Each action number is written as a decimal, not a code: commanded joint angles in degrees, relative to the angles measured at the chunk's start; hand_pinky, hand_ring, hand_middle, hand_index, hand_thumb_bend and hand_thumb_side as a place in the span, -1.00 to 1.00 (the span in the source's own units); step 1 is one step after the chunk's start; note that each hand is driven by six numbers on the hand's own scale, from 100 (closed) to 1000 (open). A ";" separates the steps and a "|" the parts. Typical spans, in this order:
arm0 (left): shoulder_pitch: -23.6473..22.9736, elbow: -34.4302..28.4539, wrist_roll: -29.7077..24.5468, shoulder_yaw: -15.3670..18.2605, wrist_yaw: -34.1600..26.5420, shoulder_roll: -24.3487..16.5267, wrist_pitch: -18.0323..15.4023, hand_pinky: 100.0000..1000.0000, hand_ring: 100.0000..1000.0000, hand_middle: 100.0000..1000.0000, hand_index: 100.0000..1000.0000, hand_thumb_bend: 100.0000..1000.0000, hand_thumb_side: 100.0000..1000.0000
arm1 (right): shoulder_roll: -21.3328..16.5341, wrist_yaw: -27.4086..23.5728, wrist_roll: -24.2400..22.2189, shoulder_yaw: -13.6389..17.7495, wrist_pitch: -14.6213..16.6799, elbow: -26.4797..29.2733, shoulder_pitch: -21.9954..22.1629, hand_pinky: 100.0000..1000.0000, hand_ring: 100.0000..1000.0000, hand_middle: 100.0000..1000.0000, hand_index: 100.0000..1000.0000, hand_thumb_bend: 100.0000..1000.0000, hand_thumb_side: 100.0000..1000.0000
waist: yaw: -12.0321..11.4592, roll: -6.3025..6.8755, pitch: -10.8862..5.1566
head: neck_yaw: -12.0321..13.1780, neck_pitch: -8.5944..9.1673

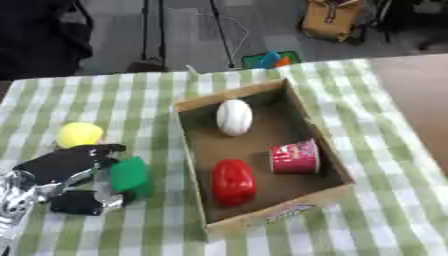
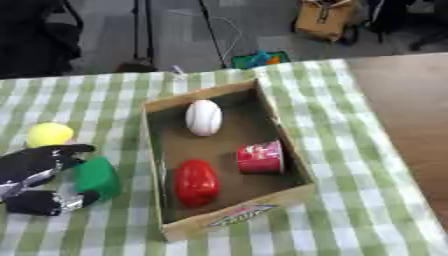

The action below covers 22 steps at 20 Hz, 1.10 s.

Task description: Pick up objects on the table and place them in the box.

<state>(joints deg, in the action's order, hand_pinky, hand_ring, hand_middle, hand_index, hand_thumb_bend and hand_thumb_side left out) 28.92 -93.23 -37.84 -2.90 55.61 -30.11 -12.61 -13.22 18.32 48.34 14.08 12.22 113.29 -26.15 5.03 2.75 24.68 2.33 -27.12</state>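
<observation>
A cardboard box (image 1: 312, 124) lies on the checked cloth with a white ball (image 1: 234, 117), a red oval object (image 1: 233, 182) and a red cup on its side (image 1: 294, 157) inside. Left of the box sits a green block (image 1: 130, 174). My left hand (image 1: 66, 165) is around it, fingers above and thumb (image 1: 80, 202) below, both close to or touching the block. A yellow ball (image 1: 80, 134) rests just beyond the hand. My right hand shows in neither view.
The green-and-white checked cloth (image 1: 385, 215) covers the table (image 1: 420, 100); bare brown tabletop shows at the right. Beyond the far edge are a floor, a tan bag (image 1: 332, 19) and a small green and orange thing (image 1: 269, 59).
</observation>
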 commanded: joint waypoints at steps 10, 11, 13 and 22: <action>0.18 -0.59 3.30 1.01 -0.48 -0.95 0.44 1.00 1.00 0.78 0.13 -1.00 1.00 | -0.94 -0.40 0.44 0.22 -0.19 1.30 -0.04 0.18 0.35 0.08 0.43 -1.00 0.13 | -0.03 0.01 -0.95 | 0.01 0.68; 0.14 -0.64 4.14 1.01 -0.31 -0.92 0.63 1.00 1.00 0.74 0.09 -1.00 1.00 | -0.93 -0.40 0.44 0.23 -0.20 1.30 -0.03 0.18 0.35 0.08 0.43 -1.00 0.14 | -0.02 0.00 -0.95 | 0.02 0.73; 0.04 -0.85 5.94 1.11 0.38 -0.71 1.33 1.00 1.00 0.70 0.03 -1.00 1.00 | -0.93 -0.39 0.45 0.25 -0.22 1.30 -0.04 0.18 0.35 0.08 0.43 -1.00 0.14 | 0.05 -0.04 -0.89 | 0.04 0.88; -0.27 -1.06 13.87 1.02 2.74 -0.20 3.26 1.00 1.00 0.60 -0.10 -1.00 1.00 | -0.98 -0.41 0.43 0.25 -0.28 1.30 -0.05 0.18 0.35 0.08 0.43 -1.00 0.13 | -0.06 -0.15 -0.75 | 0.01 1.06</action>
<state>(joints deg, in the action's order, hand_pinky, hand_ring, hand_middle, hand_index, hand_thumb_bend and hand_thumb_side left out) 28.20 -93.32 -25.14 -2.56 57.96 -29.59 -9.50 -13.22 18.22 48.67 14.09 12.03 113.29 -25.72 5.03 2.73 25.00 2.34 -26.61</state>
